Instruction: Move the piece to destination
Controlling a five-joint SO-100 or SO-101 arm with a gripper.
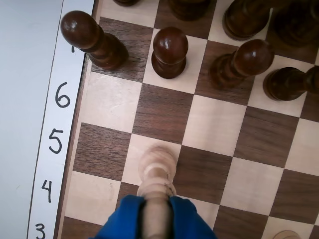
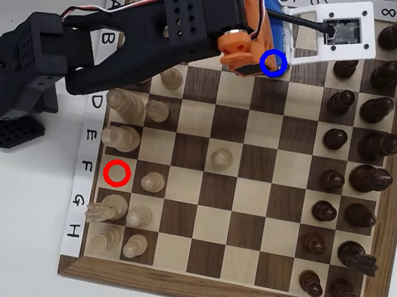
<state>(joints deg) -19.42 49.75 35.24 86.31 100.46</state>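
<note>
White table (image 2: 8,239) carries the chessboard (image 2: 220,293), walnut and maple squares, paper label strips along two edges. Overhead, we see the black arm (image 2: 91,62) reaching in from the left, its orange wrist section over the top rows, so the gripper itself is covered there. The blue ring (image 2: 273,63) sits at the arm's tip, on the row B, column 5 square; the red ring (image 2: 117,173) is on row F, column 1, well apart. Dark pieces (image 2: 365,176) line the right side, pale pieces (image 2: 120,139) the left, and one pale pawn (image 2: 221,156) stands alone mid-board.

Only the wrist view shows the grasp: the gripper (image 1: 156,211), fingers (image 1: 124,219) wrapped in blue, is clamped on the piece (image 1: 157,172). We see it as light tan turned wood, slim body with ringed collars and a rounded top. It sits over the light square beside the handwritten 5 (image 1: 56,142), with dark pawns (image 1: 169,52) two rows beyond. Whether its base touches the board, we cannot tell.
</note>
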